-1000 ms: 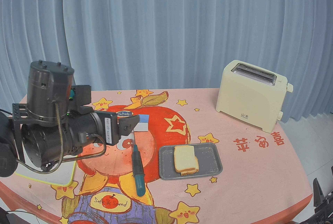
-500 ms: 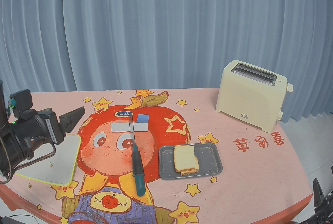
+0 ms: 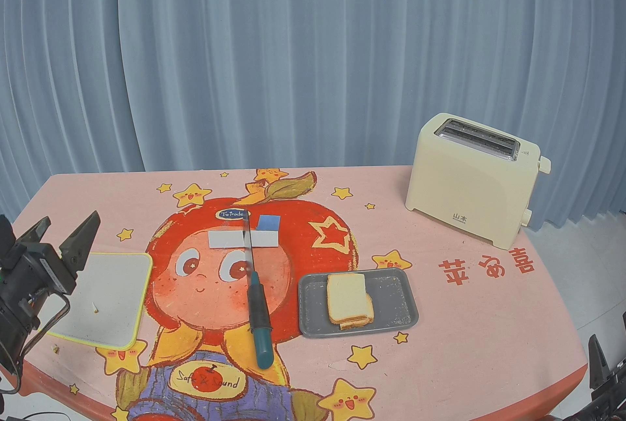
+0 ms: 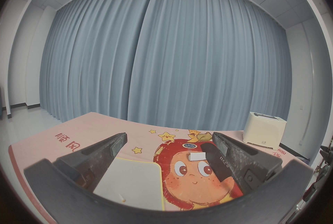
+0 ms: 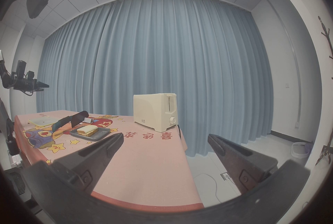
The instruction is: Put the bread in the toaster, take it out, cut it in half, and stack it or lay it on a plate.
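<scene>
The bread lies as two pieces stacked on the grey tray, near the front middle of the table. It is just right of the knife and well apart from the toaster at the far right. Both claws are spread and hold nothing. The left gripper hangs by the cutting board at the near left, and the right gripper sits off the table's near right corner. The toast looks light, soft and crumbly to me, so I'd pinch it gently across the crust edges.
</scene>
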